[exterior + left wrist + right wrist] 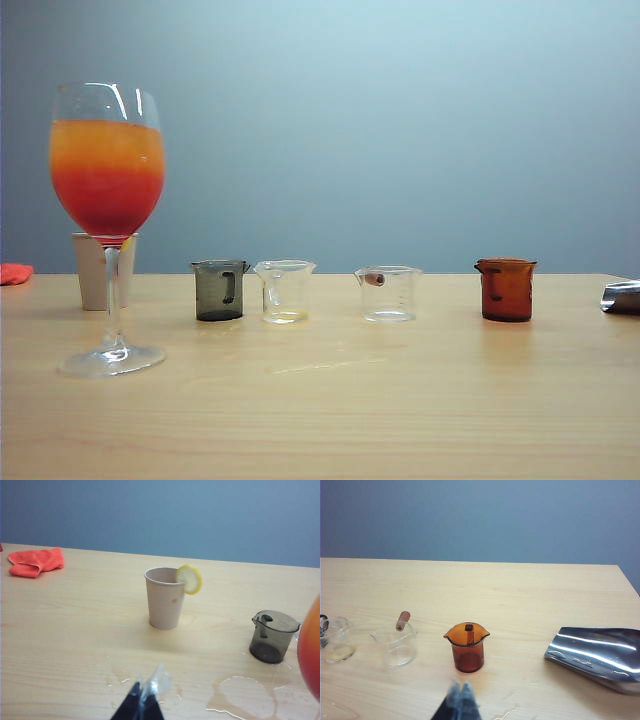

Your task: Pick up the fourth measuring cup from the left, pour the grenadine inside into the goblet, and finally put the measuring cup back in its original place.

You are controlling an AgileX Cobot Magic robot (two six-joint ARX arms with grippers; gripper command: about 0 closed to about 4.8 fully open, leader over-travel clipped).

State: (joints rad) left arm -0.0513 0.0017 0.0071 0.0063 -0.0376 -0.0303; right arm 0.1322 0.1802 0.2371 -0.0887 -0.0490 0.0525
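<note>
Bench (pixel 330 400): pale wood, wet puddles (pixel 245 697) near my left gripper (pixel 142 702).
Wall (pixel 400 120): plain blue-grey.
Amber cup (pixel 467 647): at twelve o'clock of my right gripper (pixel 460 702), apart.
Grippers: both pinched closed, empty.
Room: open bench in front of the goblet (pixel 108 220).

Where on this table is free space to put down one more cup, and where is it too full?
Free: the gap between the clear cup with the brown handle and the amber measuring cup, and the near table in front of the row. Crowded: around the goblet, the beige cup and the grey cup; puddles lie there. Both hands are shut, near side.
</note>
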